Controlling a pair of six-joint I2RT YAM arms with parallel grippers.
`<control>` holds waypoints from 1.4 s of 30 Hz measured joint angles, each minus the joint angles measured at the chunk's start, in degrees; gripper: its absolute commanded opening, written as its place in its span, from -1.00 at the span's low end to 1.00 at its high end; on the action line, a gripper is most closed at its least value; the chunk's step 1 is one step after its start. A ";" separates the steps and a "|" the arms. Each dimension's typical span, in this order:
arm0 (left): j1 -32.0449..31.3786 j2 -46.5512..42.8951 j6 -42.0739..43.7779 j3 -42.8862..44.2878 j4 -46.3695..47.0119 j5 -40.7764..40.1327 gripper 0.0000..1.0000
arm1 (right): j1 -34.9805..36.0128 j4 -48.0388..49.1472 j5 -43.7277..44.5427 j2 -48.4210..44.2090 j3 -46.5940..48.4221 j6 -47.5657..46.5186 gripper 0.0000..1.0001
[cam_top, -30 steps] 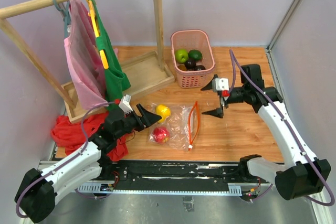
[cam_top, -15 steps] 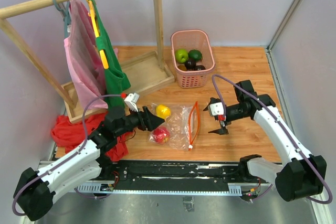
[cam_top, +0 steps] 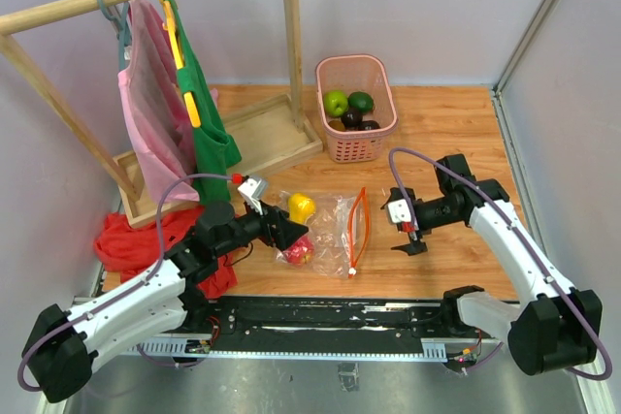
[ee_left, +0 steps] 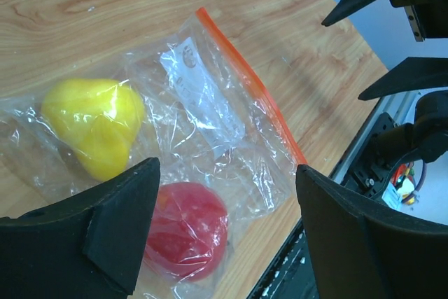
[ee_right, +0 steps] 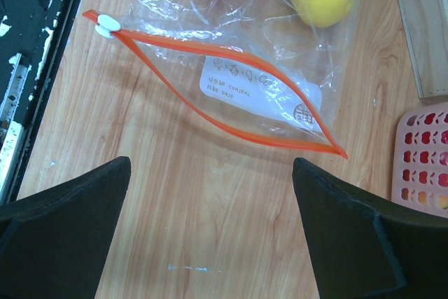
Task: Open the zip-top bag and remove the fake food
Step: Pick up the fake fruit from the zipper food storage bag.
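Both pincers stand spread wide and hold nothing. The left pincer [cam_top: 289, 230] hangs just over the closed end of the zip-top bag [cam_top: 335, 230], and the right pincer [cam_top: 406, 222] hovers above bare bench [cam_top: 446, 123] beside the bag's orange-red zip strip [cam_top: 357, 230].

The bag lies flat near the bench's front edge, between the two arms. From above, its mouth is hard to read. The right wrist view shows the strip bowed apart into a long gap, with a white slider [ee_right: 106, 24] at one end and a printed label [ee_right: 241, 89] under the film. The left wrist view shows the bag's contents better: a yellow fake fruit [ee_left: 94, 124] and a red fake fruit [ee_left: 185, 229], both inside the crinkled plastic, the red one between the fingers.

The overhead view takes in the pink basket [cam_top: 383, 79] at the back, which holds a light green apple [cam_top: 336, 102], a dark green piece [cam_top: 360, 101] and dark purple pieces [cam_top: 351, 118]. To the left stands a wooden rack [cam_top: 291, 36] hung with a pink garment [cam_top: 150, 113] and a green garment [cam_top: 209, 133]. The left arm reaches across a red cloth heap [cam_top: 126, 239].
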 measured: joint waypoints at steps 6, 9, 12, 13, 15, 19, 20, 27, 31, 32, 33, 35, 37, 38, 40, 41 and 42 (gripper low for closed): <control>-0.04 -0.31 2.19 -1.68 2.62 0.02 0.71 | -1.16 -0.20 0.46 0.59 -0.72 -1.68 1.00; -0.04 -1.25 2.71 -3.65 4.46 0.02 0.73 | -1.20 -0.33 0.55 0.81 -1.03 -2.47 0.99; -0.04 -2.51 2.64 -5.66 6.19 -0.13 0.74 | -1.68 -0.50 0.57 0.90 -1.49 -3.41 0.99; -0.04 -2.84 2.45 -6.21 6.69 -0.26 0.74 | -1.90 -0.66 0.76 0.90 -1.60 -3.76 0.98; -0.07 -3.26 1.77 -7.13 7.69 -0.57 0.74 | -2.21 -0.76 0.98 0.92 -1.92 -4.63 0.98; -0.04 -3.34 -0.28 -8.15 8.72 -1.42 0.74 | -2.27 -1.11 0.94 0.90 -3.02 -6.34 0.98; -0.04 -3.34 -0.94 -8.41 9.05 -1.57 0.74 | -2.27 -1.18 0.92 0.90 -3.34 -6.71 0.98; -0.04 -3.32 -4.39 -9.40 10.71 -2.91 0.73 | -2.32 -1.53 0.98 1.16 -4.33 -7.58 0.96; -0.07 -3.32 -5.86 -9.40 11.06 -3.65 0.71 | -2.34 -1.55 1.42 2.05 -4.33 -7.56 0.95; -0.04 -3.32 -6.23 -9.40 11.02 -3.89 0.70 | -2.34 -1.53 1.42 2.21 -4.33 -7.58 0.94; -0.04 -3.30 -6.60 -9.40 10.95 -4.09 0.70 | -2.34 -1.55 1.42 2.36 -4.33 -7.58 0.93; -0.04 -3.21 -7.10 -9.38 10.45 -4.39 0.68 | -2.34 -1.53 1.40 2.69 -4.31 -7.58 0.89; -0.04 -2.97 -7.65 -9.29 9.51 -4.61 0.65 | -2.34 -1.53 1.38 3.13 -4.24 -7.58 0.80; -0.04 -2.60 -8.07 -9.18 8.83 -4.76 0.63 | -2.32 -1.46 1.38 3.32 -4.20 -7.56 0.76; -0.04 -1.53 -9.16 -8.98 7.89 -4.85 0.61 | -2.23 -0.81 1.40 3.63 -4.17 -6.84 0.73; -0.04 -0.68 -9.75 -8.83 7.41 -4.83 0.61 | -1.97 -0.22 1.40 3.65 -4.17 -6.16 0.69; -0.04 0.26 -10.45 -8.55 6.80 -4.81 0.61 | -1.75 0.72 1.42 3.63 -4.17 -5.33 0.63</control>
